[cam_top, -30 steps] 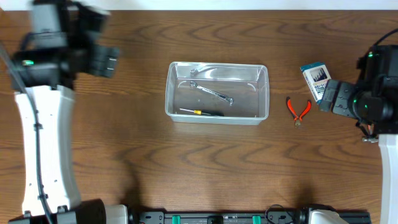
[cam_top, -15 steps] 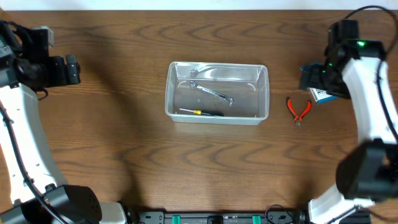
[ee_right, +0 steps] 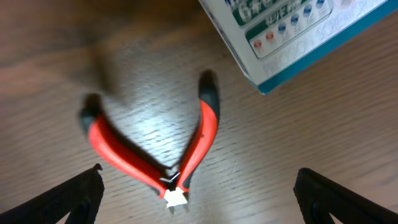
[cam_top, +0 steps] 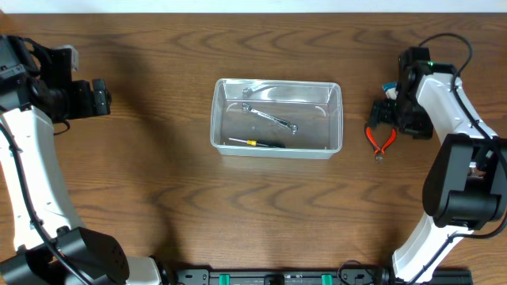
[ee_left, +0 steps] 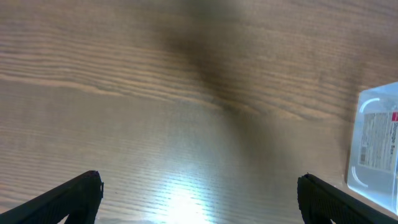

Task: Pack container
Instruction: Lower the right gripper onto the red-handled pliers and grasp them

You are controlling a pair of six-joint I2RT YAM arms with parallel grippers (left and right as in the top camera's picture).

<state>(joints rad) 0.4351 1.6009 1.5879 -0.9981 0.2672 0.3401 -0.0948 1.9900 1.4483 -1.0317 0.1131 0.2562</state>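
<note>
Swinging in from the right edge, your right gripper (ee_right: 199, 183) now hangs spread above the red pliers (cam_top: 379, 146), so picking them looks next. The container (cam_top: 215, 119) waits mid-frame; your left gripper (cam_top: 103, 96), also spread, idles at upper left.

The box (ee_right: 292, 31) is cut by the right wrist view's top edge; overhead, the right arm (cam_top: 451, 103) hides most of it. The container (ee_left: 378, 143) runs off the left wrist view's right edge.
</note>
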